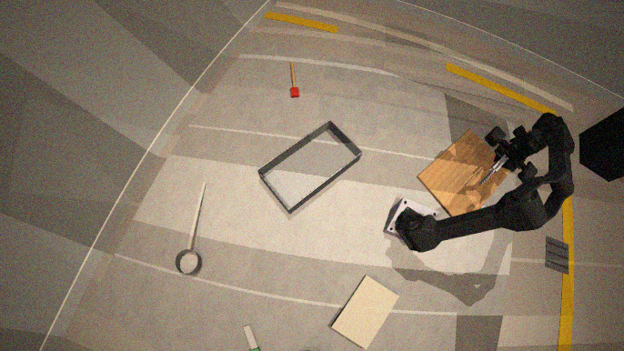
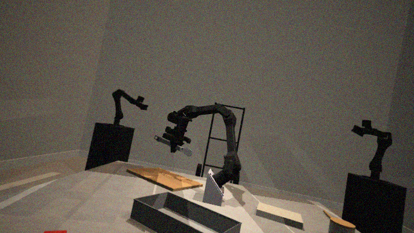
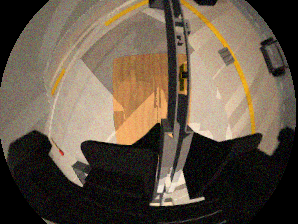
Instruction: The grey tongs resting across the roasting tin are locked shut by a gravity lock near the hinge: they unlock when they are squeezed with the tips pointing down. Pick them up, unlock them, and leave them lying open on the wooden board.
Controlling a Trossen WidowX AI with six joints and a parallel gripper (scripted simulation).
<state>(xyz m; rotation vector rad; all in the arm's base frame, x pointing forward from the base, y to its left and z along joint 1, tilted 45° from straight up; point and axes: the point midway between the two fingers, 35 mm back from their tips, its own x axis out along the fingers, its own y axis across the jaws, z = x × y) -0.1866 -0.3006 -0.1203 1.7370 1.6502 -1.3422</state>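
My gripper point(image 1: 506, 159) point(image 2: 174, 145) point(image 3: 165, 126) is shut on the grey tongs around their middle. The tongs point(image 1: 492, 173) point(image 2: 184, 150) point(image 3: 171, 60) are held in the air above the wooden board point(image 1: 438, 177) point(image 2: 151, 175) point(image 3: 132, 80). In the exterior view they slope gently, with the rounded end lower at the right and the end with a small hole higher at the left. Their two arms lie close together in the wrist view, with a yellow and black part between them. The roasting tin point(image 1: 347, 140) point(image 2: 149, 211) stands apart from the board, without the tongs.
A pale wedge-shaped block point(image 2: 212, 193) stands between the arm's base and the tin. A cream block point(image 1: 366, 311) point(image 2: 279, 213) lies nearer the front. A red-headed mallet point(image 1: 295, 92) and a long-handled ring point(image 1: 176, 262) lie farther off. Other arms stand on black pedestals point(image 2: 110, 145) point(image 2: 374, 202).
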